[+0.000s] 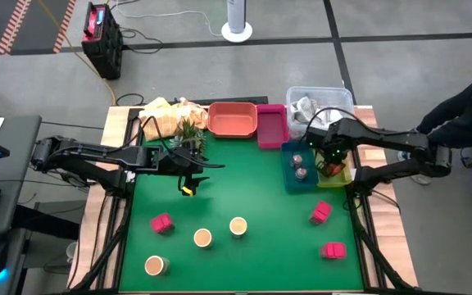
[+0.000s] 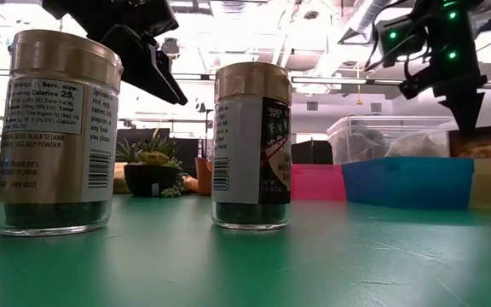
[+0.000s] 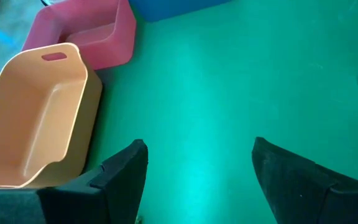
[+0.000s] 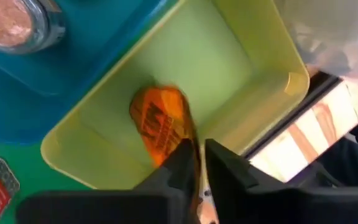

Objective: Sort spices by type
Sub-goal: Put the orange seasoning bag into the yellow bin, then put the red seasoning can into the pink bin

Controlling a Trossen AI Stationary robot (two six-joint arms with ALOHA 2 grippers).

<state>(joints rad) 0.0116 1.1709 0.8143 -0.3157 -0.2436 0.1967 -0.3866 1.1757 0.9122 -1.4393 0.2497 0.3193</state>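
Note:
My right gripper point(image 1: 331, 161) hangs over the yellow-green tray point(image 1: 340, 178) at the table's right. It is opening to let go of the red-orange piece point(image 4: 160, 124), which reaches down into that tray. Two small jars point(image 1: 300, 165) stand in the blue tray point(image 1: 288, 182). My left gripper point(image 1: 197, 168) is open and empty above the green mat, near the potted plant point(image 1: 188, 129). Three round tan-lidded jars point(image 1: 202, 238) point(image 1: 238, 226) point(image 1: 155, 265) and three magenta packets point(image 1: 161, 222) point(image 1: 319, 213) point(image 1: 333, 250) rest on the mat toward the near edge. My right gripper has the upper end of the red-orange piece between its two fingers point(image 4: 225, 165), which are parting. The fingers come from above, pointing down. The piece hangs below them inside the yellow-green tray. I cannot tell whether its lower end touches the tray floor.
An orange tray point(image 1: 233, 119) and a pink tray point(image 1: 271, 124) stand at the far edge, with a clear tub point(image 1: 318, 102) at the far right. A person's dark trouser leg shows beyond the table's right edge. In the low view two jars point(image 2: 58, 132) point(image 2: 252, 145) stand close.

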